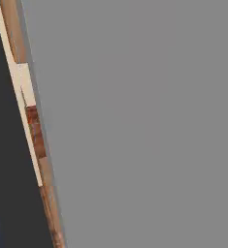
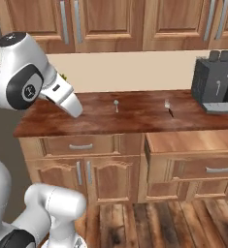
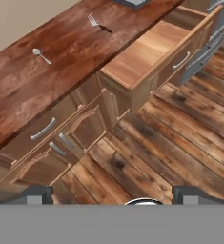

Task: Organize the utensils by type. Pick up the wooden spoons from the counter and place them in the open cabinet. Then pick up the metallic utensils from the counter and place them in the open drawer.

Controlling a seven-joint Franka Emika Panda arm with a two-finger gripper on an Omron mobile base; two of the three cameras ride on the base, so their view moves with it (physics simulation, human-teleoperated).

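Dark counter (image 2: 135, 114) bears a metal spoon (image 2: 116, 105); hand view adds the drawer (image 3: 151, 52) interior and wide-open tool (image 3: 113, 194).

A: so what's on the counter (image 3: 61, 62)?
B: grey metal spoon (image 3: 40, 55) around 10 o'clock, and a fork (image 3: 98, 24) with a dark handle near 12, well apart.
A: and the open drawer (image 3: 156, 57)?
B: pulled out around 1–2 o'clock, bare wood bottom, grey bar handle. Gripper (image 3: 113, 193) fingertips spread wide at 6 over the plank floor (image 3: 180, 138).

The counter (image 2: 135, 118) is dark reddish-brown with swirling grain; the open drawer (image 3: 147, 50) is light brown.
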